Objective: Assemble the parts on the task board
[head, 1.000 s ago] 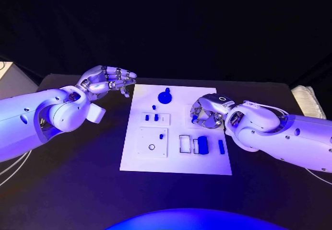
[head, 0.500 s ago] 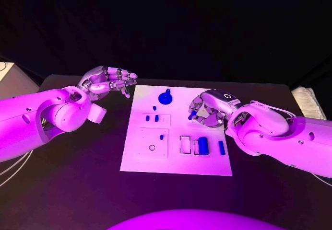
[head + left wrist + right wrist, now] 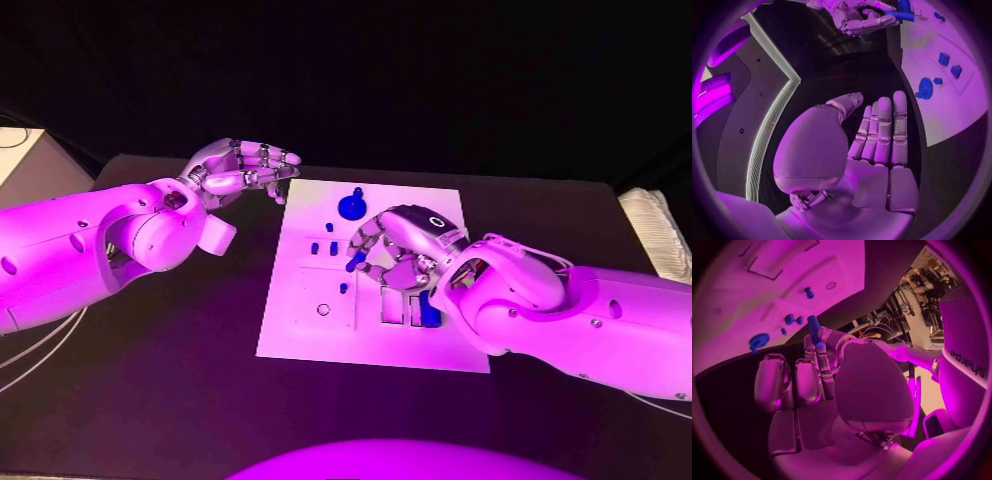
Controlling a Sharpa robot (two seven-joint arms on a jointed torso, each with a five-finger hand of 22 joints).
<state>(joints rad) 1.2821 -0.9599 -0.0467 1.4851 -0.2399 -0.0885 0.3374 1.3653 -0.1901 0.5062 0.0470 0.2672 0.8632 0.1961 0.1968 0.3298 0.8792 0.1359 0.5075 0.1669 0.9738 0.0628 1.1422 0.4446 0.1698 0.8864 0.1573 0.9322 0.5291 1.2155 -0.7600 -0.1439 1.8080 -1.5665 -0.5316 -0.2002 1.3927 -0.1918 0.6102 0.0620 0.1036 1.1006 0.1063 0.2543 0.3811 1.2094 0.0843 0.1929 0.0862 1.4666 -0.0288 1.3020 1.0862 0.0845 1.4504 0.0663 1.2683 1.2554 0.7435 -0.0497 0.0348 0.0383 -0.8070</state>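
Now the right hand [image 3: 392, 250] pinches a blue peg [image 3: 355, 262] over the task board [image 3: 310, 335].
Its slots lie just beneath; the left hand [image 3: 238, 170], fingers curled on nothing, waits well off.

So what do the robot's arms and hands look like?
Both arms are fat, smooth and rounded, with white shells and small dark dots on them. The left arm and right arm each end in a silver metal hand, the left hand and right hand, built from jointed segments. The robot's body carries a "sharpa" marking.
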